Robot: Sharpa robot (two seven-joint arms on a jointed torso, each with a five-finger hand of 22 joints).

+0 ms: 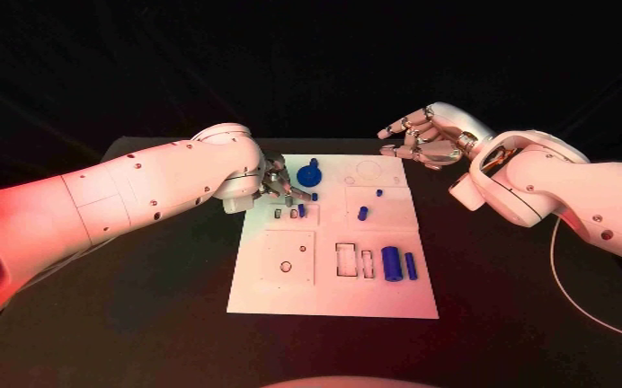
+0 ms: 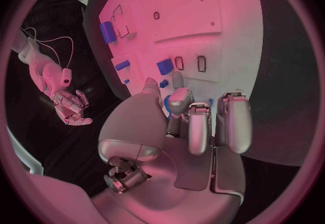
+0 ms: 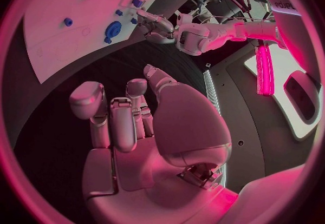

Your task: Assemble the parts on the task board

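The left hand (image 1: 275, 181), fingers curled down with no held part discernible, hovers over the task board's (image 1: 279, 291) upper-left parts, probably choosing one, while the right hand (image 1: 422, 136) waits upper right, loosely spread and empty.

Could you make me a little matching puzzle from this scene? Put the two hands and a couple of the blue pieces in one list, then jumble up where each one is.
Things:
1. left hand
2. right hand
3. round blue part
4. long blue cylinder

Places:
A. lying near the board's near right corner, beside the rectangular slots
B. fingers down above the task board at its far left part
C. raised off the board's far right corner, fingers apart, holding nothing
D. on the far part of the board, just beside the left hand's fingers

Pairs: 1-B, 2-C, 3-D, 4-A
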